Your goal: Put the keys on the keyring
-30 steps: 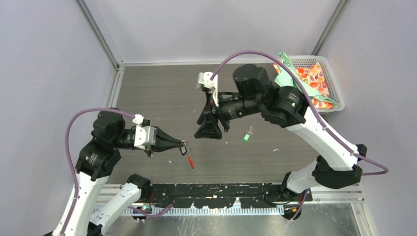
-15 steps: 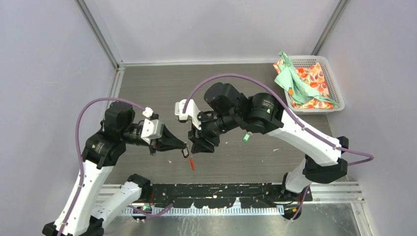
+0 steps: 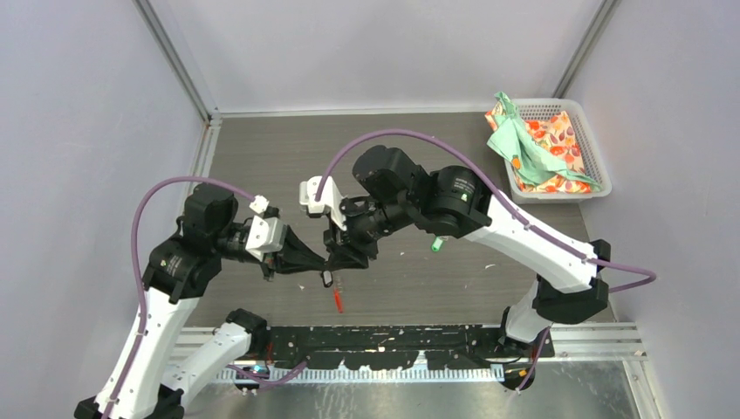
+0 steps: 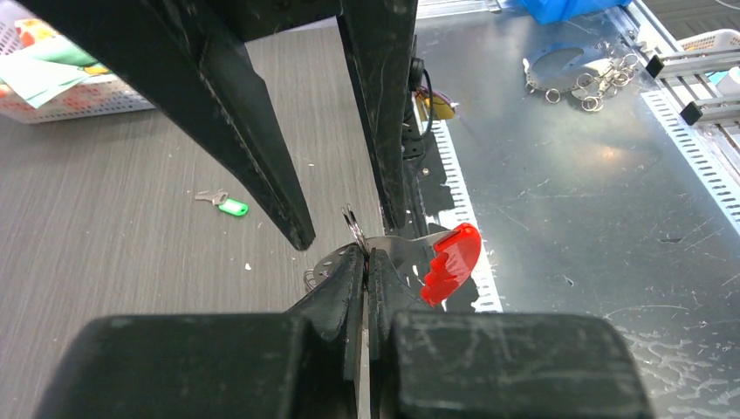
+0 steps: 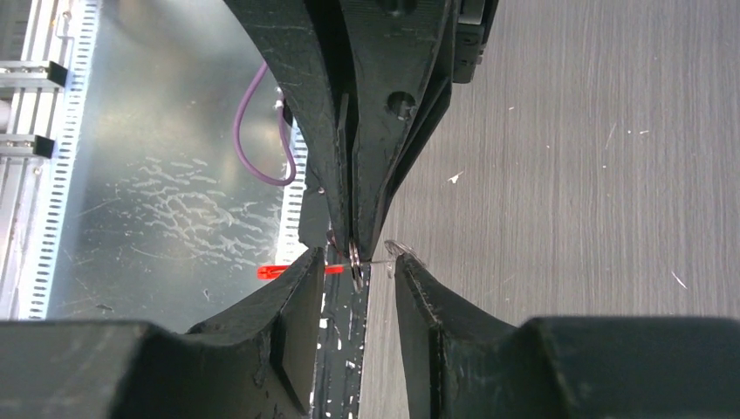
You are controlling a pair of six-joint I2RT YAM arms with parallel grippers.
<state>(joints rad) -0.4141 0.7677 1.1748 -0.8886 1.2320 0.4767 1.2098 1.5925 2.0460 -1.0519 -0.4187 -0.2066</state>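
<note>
Keyring [image 4: 353, 229] hangs pinched in the closed jaws of the left gripper [image 4: 365, 257]. It is held above the near edge of the table [image 3: 262, 157], and its red tab [image 4: 449, 262] dangles over the near part of the wooden table top.

The right gripper [image 5: 358, 262] faces the left one nose to nose from the far side. Its jaws are parted and set on either side of the ring and the left fingertips. I cannot tell whether either finger touches the ring. The two sets of black fingers crowd the spot and hide most of the ring in every view.

From above, a small dark piece hangs just below the meeting tips, too small to make out.

The green key [image 3: 436, 244] lies flat on the table, just beside the right forearm and well apart from the ring.

A basket [image 3: 598, 166] of cloths [image 3: 524, 144] sits in the far right corner. Loose rings [image 4: 585, 74] lie on the plate, away from both grippers.
</note>
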